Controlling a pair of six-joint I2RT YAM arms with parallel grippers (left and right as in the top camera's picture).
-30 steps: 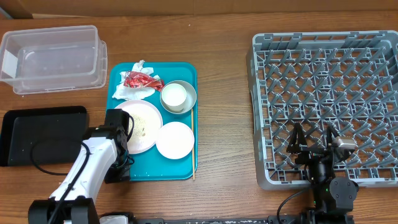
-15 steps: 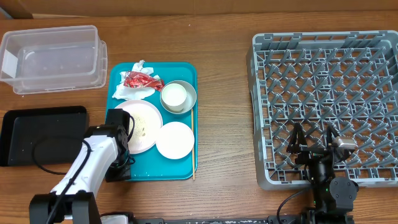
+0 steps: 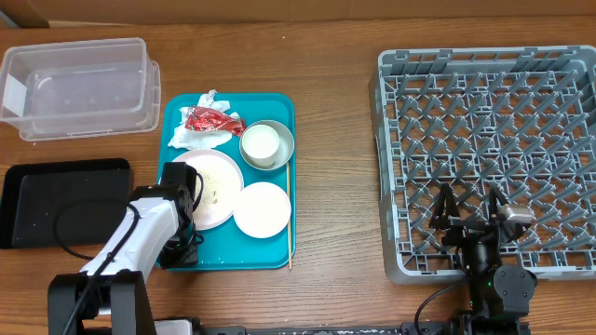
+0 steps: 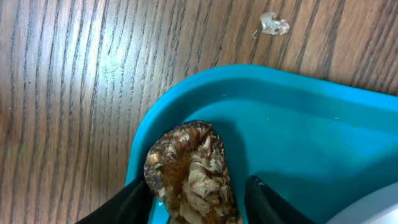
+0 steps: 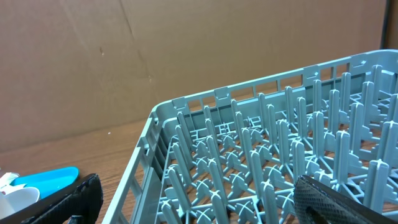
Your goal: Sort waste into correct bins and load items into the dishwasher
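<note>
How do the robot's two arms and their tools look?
The left arm has a white, rounded shell with black joints, and a black cable loops beside it. The left tool is black. The right arm is black with a silver-grey block on it; the right tool has two thin black fingers with a finely textured surface.

Draws the left fingers closer together, one on each side of the brown wrinkled scrap at the rounded corner of the teal tray. Leaves a narrower gap than a second ago, though whether the scrap is actually gripped cannot be told. Swings the left arm a little: pulls the lower link in toward the tray, steeper in the overhead view, and sets the wrist end slightly lower over the tray's near-left corner. Carries the black cable loop a bit rightward over the black tray.
</note>
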